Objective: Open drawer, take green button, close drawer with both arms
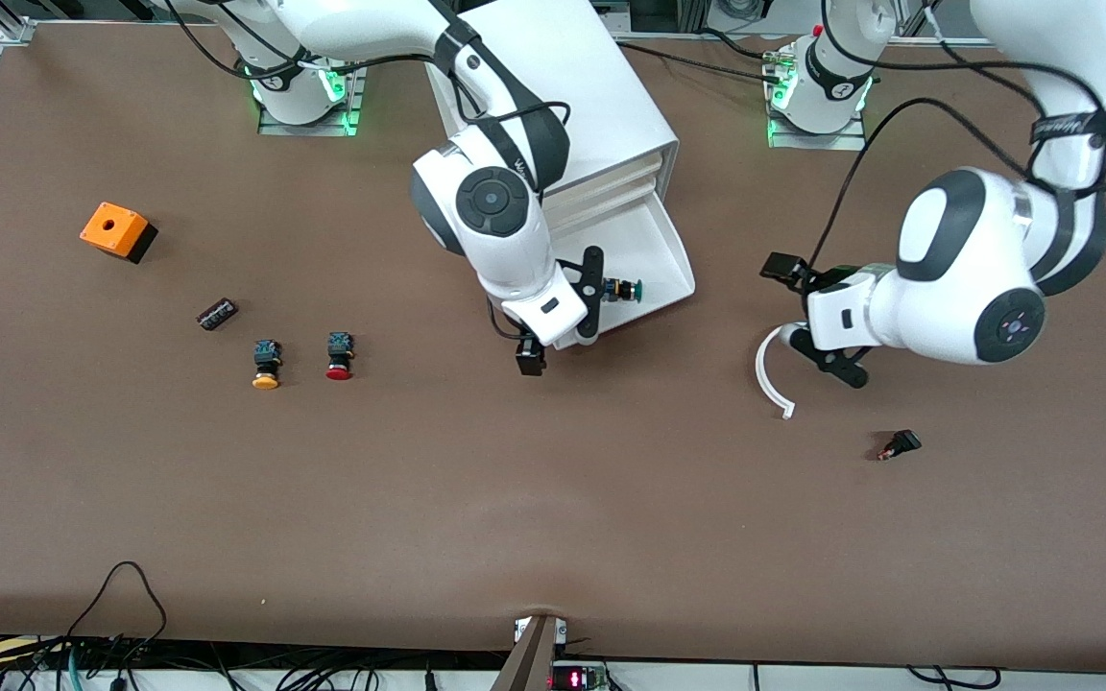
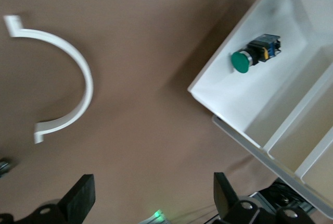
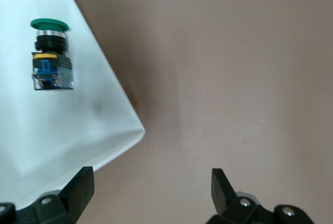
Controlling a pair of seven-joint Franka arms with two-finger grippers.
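Front view: button (image 1: 624, 288) in open drawer (image 1: 673, 251)

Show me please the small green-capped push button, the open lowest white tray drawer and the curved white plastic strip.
green-capped push button (image 2: 241, 61): left wrist view, on its round cap.
lowest white tray drawer (image 2: 229, 99): left wrist view, on its bare floor.
curved white plastic strip (image 2: 83, 73): left wrist view, on the arc's middle.
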